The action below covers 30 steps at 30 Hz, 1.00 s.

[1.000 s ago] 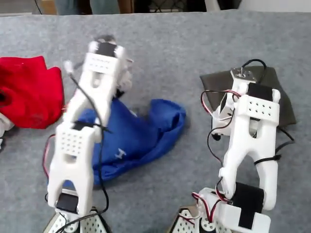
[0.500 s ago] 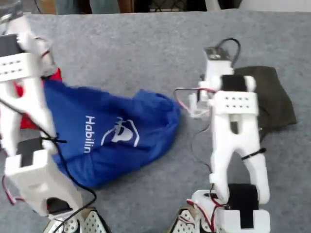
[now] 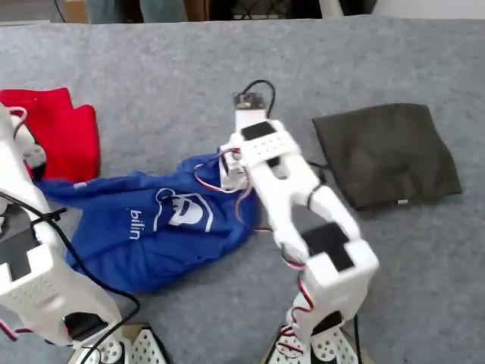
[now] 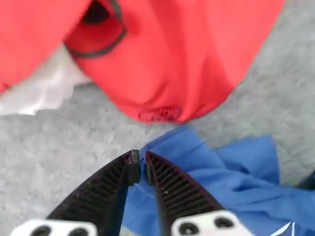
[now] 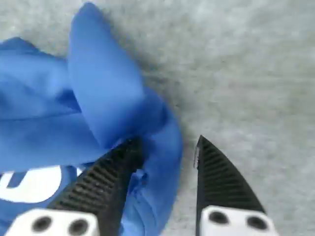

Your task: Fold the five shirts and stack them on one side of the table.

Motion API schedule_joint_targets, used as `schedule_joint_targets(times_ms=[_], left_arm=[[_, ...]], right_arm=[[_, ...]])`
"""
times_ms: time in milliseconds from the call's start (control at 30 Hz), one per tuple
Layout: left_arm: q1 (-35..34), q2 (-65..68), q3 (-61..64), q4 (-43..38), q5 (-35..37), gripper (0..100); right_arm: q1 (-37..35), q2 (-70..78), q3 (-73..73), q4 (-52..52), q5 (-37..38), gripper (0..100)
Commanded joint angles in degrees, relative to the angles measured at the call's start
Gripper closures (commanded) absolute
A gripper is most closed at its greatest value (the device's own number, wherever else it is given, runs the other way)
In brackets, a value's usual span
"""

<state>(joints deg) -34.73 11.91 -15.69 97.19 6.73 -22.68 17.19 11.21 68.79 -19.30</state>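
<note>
1. The left gripper (image 4: 139,166) has its jaws drawn together, with only a slit between them. The tips sit right at the edge of the blue shirt (image 3: 167,227). I cannot tell whether any cloth is caught.
2. The right gripper (image 5: 167,147) has its jaws apart. One finger (image 5: 115,167) rests against a rolled fold of the blue shirt, and the other hangs over the bare table (image 3: 379,61).
3. In the high view the blue shirt lies crumpled at about 8 o'clock from the table's middle, with white print facing up. One corner is drawn out toward 9 o'clock, to the left arm.
4. The red shirt (image 3: 64,136) lies bunched at about 10 o'clock from the blue shirt, just beside that drawn-out corner. In the left wrist view a white cloth (image 4: 39,93) shows from under the red shirt's edge.
5. A dark shirt (image 3: 386,152) lies folded flat at 3 o'clock on the table, well apart from the blue shirt.
6. The table is covered in gray felt.
</note>
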Motion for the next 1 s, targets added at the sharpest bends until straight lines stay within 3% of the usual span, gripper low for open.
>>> schedule_joint_targets(times_ms=[0, 67, 233, 433, 700, 767, 900, 967], left_arm=[[0.0, -2.8, 5.2, -2.3, -0.8, 97], [-0.2, -2.9, 8.7, -4.6, -0.9, 97], [3.3, -2.8, 18.8, -6.6, -6.1, 97], [4.8, -5.5, 30.4, -12.2, -10.0, 97], [1.3, -16.0, 34.7, -11.7, -16.2, 97], [-0.2, -18.7, 34.2, -9.9, -18.1, 97], [-3.4, -22.0, 32.1, -6.2, -21.6, 97], [-5.0, -23.2, 31.2, -4.7, -24.4, 97]], right_arm=[[-1.0, 3.6, -6.8, 5.6, -0.7, 88.8], [-0.1, 4.5, -8.9, 9.5, 0.3, 99.2], [4.2, 3.0, -9.2, 17.1, 2.5, 98.4], [7.7, -4.1, -2.7, 27.4, 12.2, 98.5], [7.8, -12.1, 13.5, 28.8, 23.2, 98.2], [8.5, -11.6, 14.2, 28.0, 23.6, 93.0], [11.7, -11.2, 13.1, 26.9, 24.8, 70.1], [12.7, -11.4, 10.9, 30.9, 28.1, 66.8]])
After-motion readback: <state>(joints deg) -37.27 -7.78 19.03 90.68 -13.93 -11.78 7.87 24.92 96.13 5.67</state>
